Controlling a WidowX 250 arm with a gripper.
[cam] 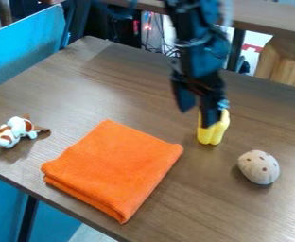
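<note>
Camera view shows the black jaws pointing down over the worktop, parted, with a visible gap between their two sides and nothing seen gripped in it. Nearest is the yellow toy, just beneath and behind the jaw on the camera's right, which hides part of it; whether they touch, I cannot tell. It looks upright, probably standing on its own lobed end, since the open jaws do not appear to be holding it up. To the jaws' lower left lies the orange cloth, folded into layers, which likely keeps it flat and compact. Farther left, well apart from the jaws, is the small white and brown stuffed animal. To their lower right, the speckled toy potato rests on its rounded side. All four things sit directly on the worktop rather than in any container.
</note>
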